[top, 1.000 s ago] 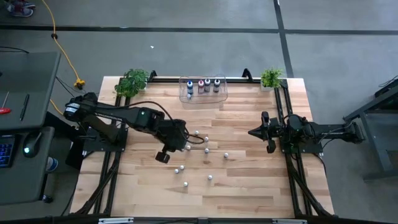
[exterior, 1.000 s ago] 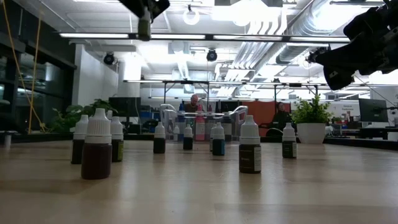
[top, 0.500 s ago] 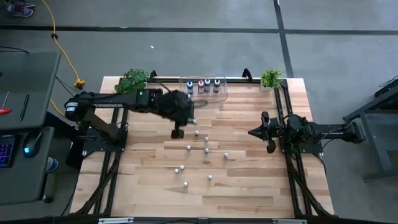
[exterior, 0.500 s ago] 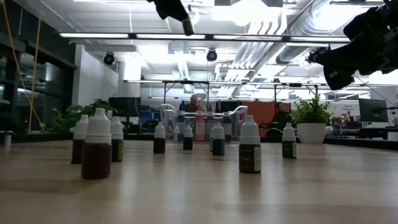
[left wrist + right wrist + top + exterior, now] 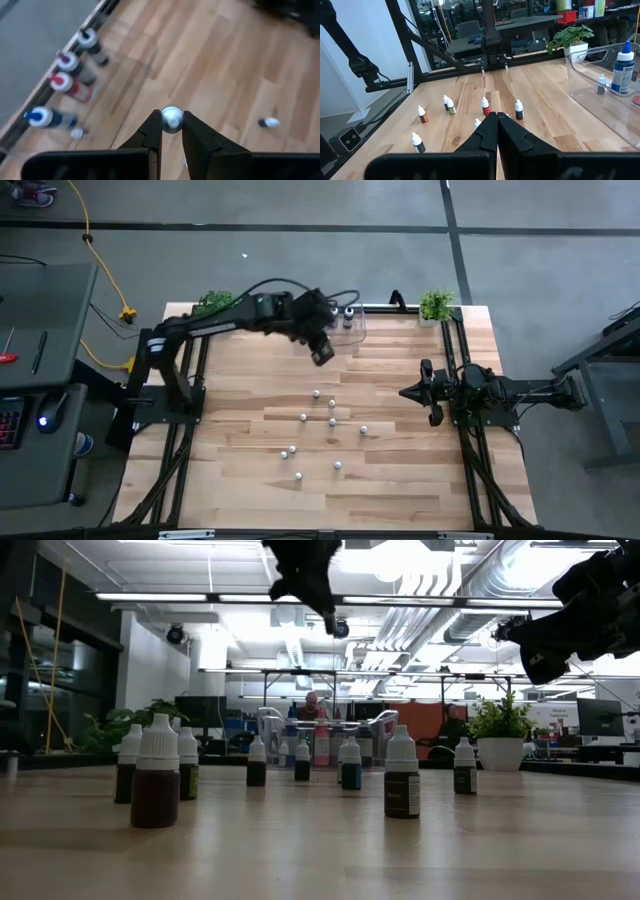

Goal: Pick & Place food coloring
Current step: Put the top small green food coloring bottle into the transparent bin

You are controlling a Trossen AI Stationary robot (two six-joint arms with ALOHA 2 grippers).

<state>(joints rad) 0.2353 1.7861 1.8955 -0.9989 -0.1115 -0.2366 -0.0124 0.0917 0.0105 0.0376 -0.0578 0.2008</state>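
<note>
from above, the left tool point(image 5: 322, 352) is arriving beside the clear bin point(image 5: 357, 331), having swung over from mid-tabletop. its wrist view is showing it clamped on a small bottle point(image 5: 172, 120), nearly delivered. the right tool point(image 5: 408, 393) is idling, pressed together.

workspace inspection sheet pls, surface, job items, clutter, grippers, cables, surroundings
surface: wooden table, light planks, black frame rails along both sides.
job's things: nine small bottles standing loose mid-table; larger bottles plus a small one inside the clear bin at the far edge.
clutter: two potted plants at the far corners; nothing else seen.
grippers: left gripper raised near the bin, shut on a small white-capped bottle; right gripper shut, empty, waiting at the table's right side.
cables: yellow cable on the floor left of the table; black cable looping over the left arm.
surroundings: grey floor; desk with a keyboard at left; office area beyond, a person seated far behind.
</note>
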